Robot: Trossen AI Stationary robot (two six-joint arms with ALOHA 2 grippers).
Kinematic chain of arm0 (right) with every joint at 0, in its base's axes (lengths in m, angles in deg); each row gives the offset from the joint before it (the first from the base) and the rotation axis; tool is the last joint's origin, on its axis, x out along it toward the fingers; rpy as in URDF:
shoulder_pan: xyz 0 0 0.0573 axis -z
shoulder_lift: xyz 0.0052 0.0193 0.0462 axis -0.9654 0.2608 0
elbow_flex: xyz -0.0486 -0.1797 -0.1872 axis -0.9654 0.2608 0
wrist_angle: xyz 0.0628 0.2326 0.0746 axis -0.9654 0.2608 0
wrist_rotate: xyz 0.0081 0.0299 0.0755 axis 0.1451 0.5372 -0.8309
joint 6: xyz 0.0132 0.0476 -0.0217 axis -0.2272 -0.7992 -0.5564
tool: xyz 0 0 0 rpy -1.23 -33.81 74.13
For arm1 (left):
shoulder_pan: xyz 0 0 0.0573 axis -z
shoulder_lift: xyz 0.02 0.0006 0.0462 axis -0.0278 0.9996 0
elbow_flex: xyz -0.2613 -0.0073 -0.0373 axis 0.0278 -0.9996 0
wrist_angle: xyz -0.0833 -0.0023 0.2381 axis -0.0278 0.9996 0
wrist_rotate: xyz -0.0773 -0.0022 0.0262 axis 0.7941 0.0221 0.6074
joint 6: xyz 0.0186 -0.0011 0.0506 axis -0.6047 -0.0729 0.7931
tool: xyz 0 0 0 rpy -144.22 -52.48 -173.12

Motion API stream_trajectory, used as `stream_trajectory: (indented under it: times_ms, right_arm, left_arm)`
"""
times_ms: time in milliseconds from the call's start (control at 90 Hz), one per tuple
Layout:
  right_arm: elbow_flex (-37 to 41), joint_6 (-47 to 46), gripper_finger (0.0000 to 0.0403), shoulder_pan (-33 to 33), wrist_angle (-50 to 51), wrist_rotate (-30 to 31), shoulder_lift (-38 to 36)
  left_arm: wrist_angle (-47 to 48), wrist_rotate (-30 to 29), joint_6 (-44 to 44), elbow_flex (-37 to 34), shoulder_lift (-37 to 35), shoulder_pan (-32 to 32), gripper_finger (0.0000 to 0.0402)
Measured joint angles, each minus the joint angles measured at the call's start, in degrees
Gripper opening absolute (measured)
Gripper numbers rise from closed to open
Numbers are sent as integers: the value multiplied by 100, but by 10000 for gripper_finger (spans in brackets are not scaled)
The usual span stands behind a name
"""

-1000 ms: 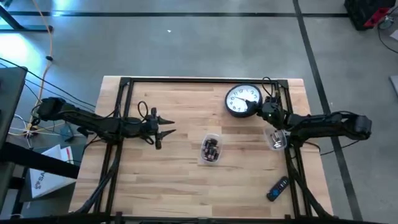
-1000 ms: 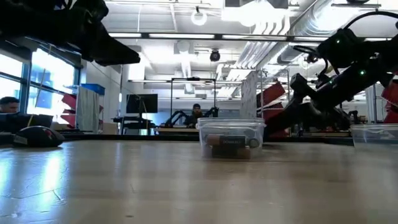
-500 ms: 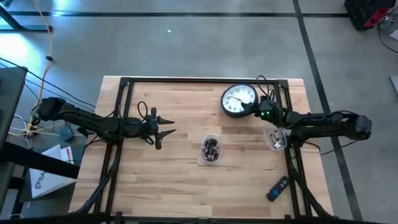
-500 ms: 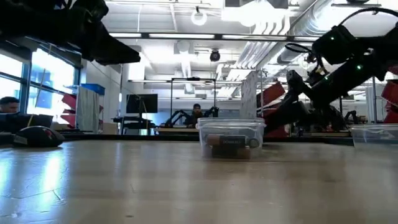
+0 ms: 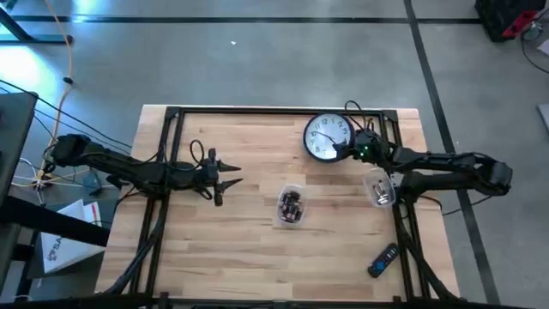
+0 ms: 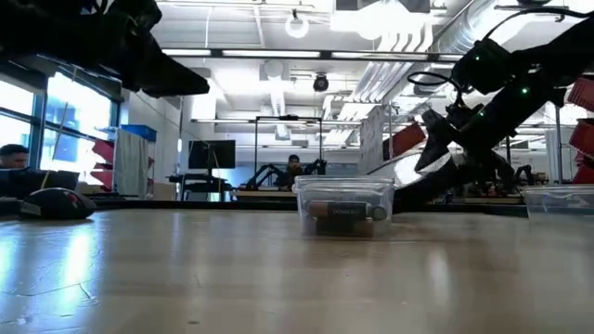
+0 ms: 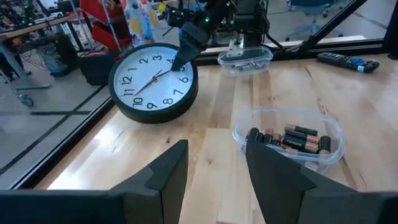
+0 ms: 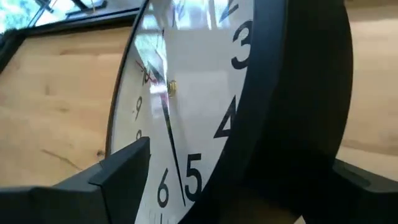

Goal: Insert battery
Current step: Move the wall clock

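Since a second ago, the right gripper (image 5: 352, 149) has carried the clock (image 5: 326, 137) a little toward the table's (image 5: 214, 249) left side and far edge. Its fingers (image 8: 118, 168) are clamped on the clock's black rim near the 4 and 5, and the clock is tilted up off the wood on that side. Just beside the right arm sits a small clear tub (image 5: 379, 189) with metal bits inside. Mid-table, a clear tub of batteries (image 5: 292, 206) stands well apart from the clock. A remote (image 5: 383, 260) lies near the front right corner. The left gripper (image 5: 225, 181) hovers over the table's left half, fingers spread and holding nothing.
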Motion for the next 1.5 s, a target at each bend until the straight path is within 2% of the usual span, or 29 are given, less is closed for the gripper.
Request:
stream_trajectory:
  times_ms: [156, 600, 711, 889, 1156, 1500]
  right_arm:
    - [-9, 144, 312, 3, 235, -106, -7]
    - [22, -769, 312, 9, 13, -585, 15]
    - [25, -1185, 312, 7, -3, -594, 17]
    - [28, -2554, 312, 5, 22, -533, 20]
    - [28, -3584, 312, 7, 237, -565, 20]
    - [26, -3535, 312, 66, 362, -590, 15]
  left_arm:
    - [-2, -2, 0, 0, 0, 0, 147]
    - [1, 0, 0, 0, 0, 0, 147]
    - [4, -2, -2, 0, 0, 2, 147]
    - [9, -2, -35, 0, 0, 0, 147]
    - [15, -2, -43, 0, 0, 0, 147]
    - [17, -2, -46, 0, 0, 0, 147]
